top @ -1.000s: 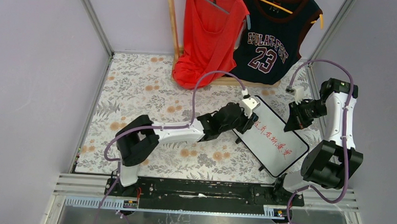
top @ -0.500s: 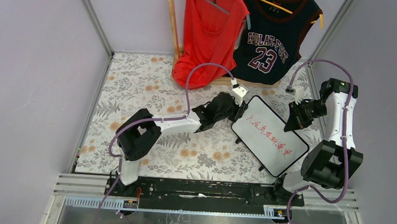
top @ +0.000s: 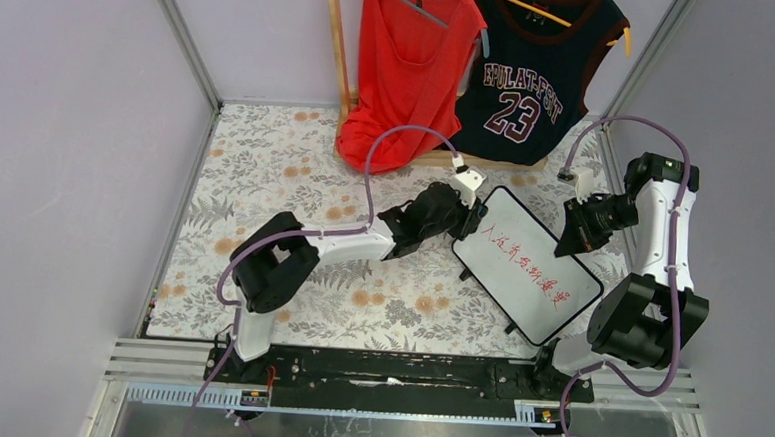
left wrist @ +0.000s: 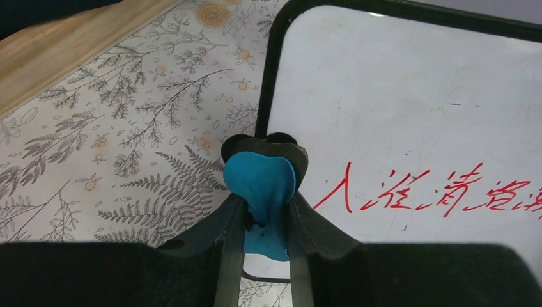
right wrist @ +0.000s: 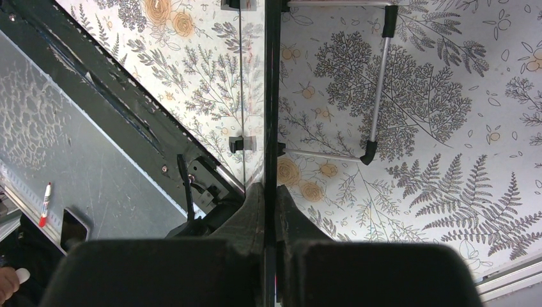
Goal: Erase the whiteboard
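The whiteboard (top: 526, 271) lies tilted at the right of the floral cloth, with a line of red handwriting (top: 533, 268) across it. In the left wrist view the whiteboard (left wrist: 409, 96) fills the right side, and its handwriting (left wrist: 434, 195) starts just right of my fingers. My left gripper (top: 469, 218) (left wrist: 265, 204) is shut on a blue eraser pad (left wrist: 262, 179) with a black backing, held over the board's left frame. My right gripper (top: 570, 243) (right wrist: 270, 198) is shut on the board's black frame edge (right wrist: 271, 96), seen edge-on.
A red tank top (top: 406, 74) and a dark "23" jersey (top: 526, 76) hang on a wooden rack (top: 337, 46) at the back. The board's metal stand leg (right wrist: 380, 83) shows underneath it. A red marker (right wrist: 45, 204) lies off the table's near edge.
My left gripper, holding the eraser, pulled back from over the board's upper left to its left edge, and has held there for the last half second. The right arm has not moved.
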Controlling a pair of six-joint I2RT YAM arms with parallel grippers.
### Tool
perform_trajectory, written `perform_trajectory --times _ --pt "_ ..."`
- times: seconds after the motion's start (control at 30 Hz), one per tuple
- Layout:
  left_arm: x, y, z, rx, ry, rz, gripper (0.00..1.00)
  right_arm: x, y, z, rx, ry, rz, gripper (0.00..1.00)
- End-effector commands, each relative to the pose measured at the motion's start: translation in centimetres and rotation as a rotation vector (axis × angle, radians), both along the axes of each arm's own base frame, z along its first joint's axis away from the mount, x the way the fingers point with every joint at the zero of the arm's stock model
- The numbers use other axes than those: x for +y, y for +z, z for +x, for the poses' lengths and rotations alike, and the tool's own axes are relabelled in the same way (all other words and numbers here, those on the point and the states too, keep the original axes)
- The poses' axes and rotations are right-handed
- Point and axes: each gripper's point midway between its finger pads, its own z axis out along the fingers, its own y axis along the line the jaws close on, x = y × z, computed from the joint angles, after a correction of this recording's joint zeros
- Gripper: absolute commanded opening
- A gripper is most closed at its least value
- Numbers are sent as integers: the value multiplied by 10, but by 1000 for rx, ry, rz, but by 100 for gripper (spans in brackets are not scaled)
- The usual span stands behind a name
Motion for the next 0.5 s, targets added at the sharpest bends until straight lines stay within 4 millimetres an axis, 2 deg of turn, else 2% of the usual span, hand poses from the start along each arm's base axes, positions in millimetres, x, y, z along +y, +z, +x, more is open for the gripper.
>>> perform_trajectory --times 0.0,0.47 --pt "-32 24 -9 -37 -55 -84 0 -2 -7 -5 18 34 -19 0" --pt "-107 24 -95 -42 -221 -97 0 -1 -7 -4 21 32 -12 0"
